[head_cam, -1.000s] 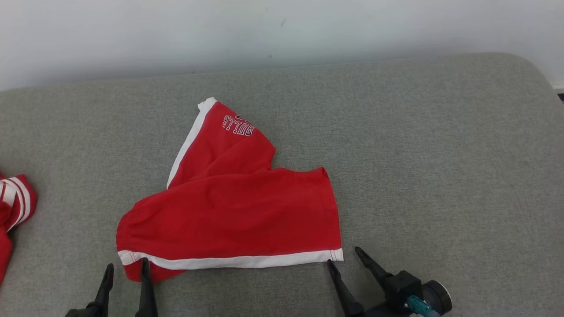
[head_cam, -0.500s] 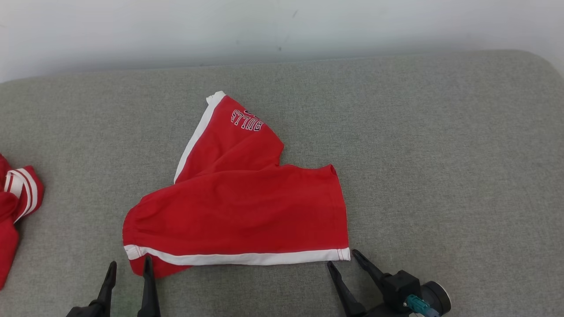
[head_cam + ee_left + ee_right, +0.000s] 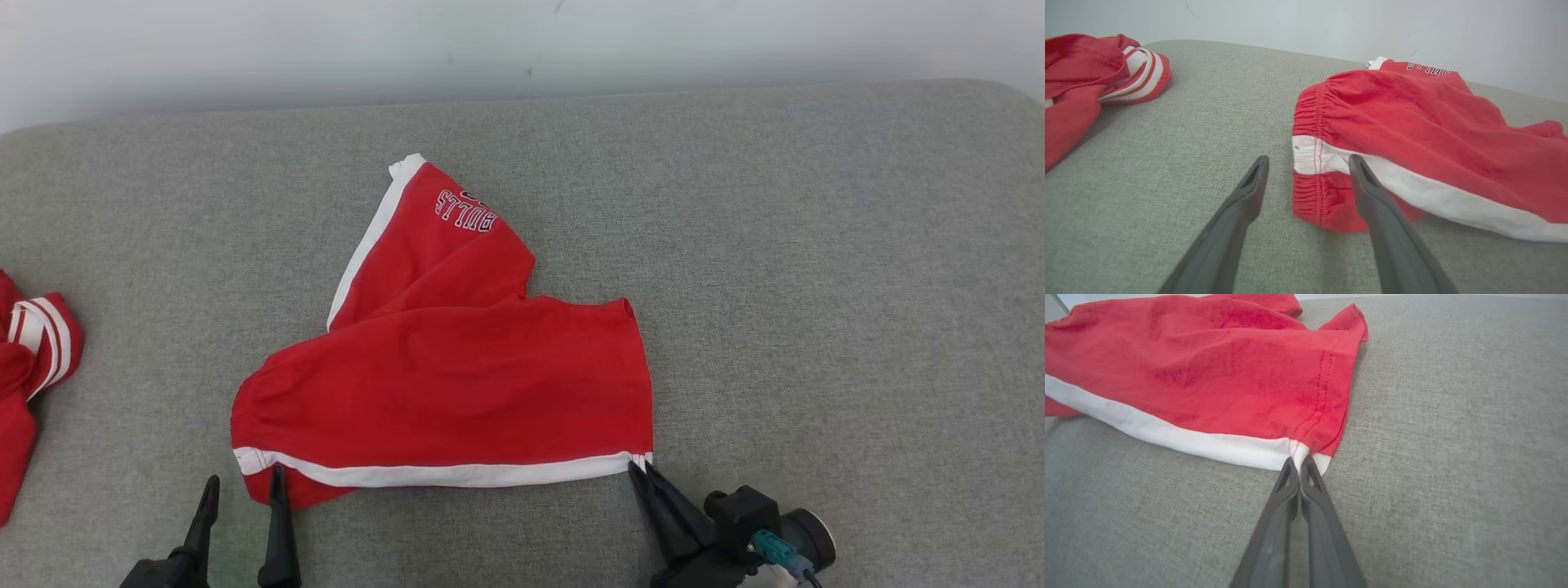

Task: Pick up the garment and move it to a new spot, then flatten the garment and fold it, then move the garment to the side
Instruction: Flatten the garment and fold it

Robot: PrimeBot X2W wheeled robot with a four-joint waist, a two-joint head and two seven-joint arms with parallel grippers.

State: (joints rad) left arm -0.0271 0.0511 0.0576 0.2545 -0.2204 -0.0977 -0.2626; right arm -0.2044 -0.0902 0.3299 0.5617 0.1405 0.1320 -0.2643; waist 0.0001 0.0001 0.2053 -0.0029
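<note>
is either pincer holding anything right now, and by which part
The right pincer is shut on the red shorts at the white-striped hem corner. The left pincer is open by the waistband end, holding nothing.

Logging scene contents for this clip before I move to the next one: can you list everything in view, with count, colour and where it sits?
red shorts: one, red with a white side stripe and BULLS lettering, lying mid-surface, one leg angled away towards the wall.
second garment: one, red with white stripes, bunched at the left edge of the head view.
upholstered surface: one, grey fabric, under both garments.
wall: one, white, behind the surface.
left gripper: one, dark, jaws open on either side of the shorts' waistband corner.
right gripper: one, dark, jaws shut on the shorts' white-striped hem corner.
</note>
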